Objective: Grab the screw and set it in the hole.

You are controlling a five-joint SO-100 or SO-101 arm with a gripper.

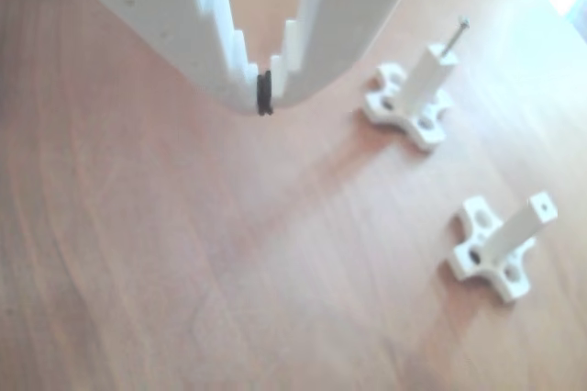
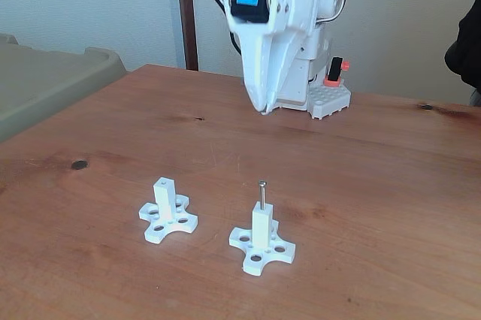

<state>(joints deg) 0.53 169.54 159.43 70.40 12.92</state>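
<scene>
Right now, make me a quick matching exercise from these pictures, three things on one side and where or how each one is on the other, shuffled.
Things:
1. screw
2. left post in the fixed view
3. pincer

States:
A. raised above the table, holding nothing
B. standing in the top of a white post
C. its top hole empty

Pairs: 1-B, 2-C, 3-A

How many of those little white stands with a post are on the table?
2. In the fixed view, one post stand sits on the left with its top hole empty; the other post stand sits to its right, with the screw standing in its top.
</scene>
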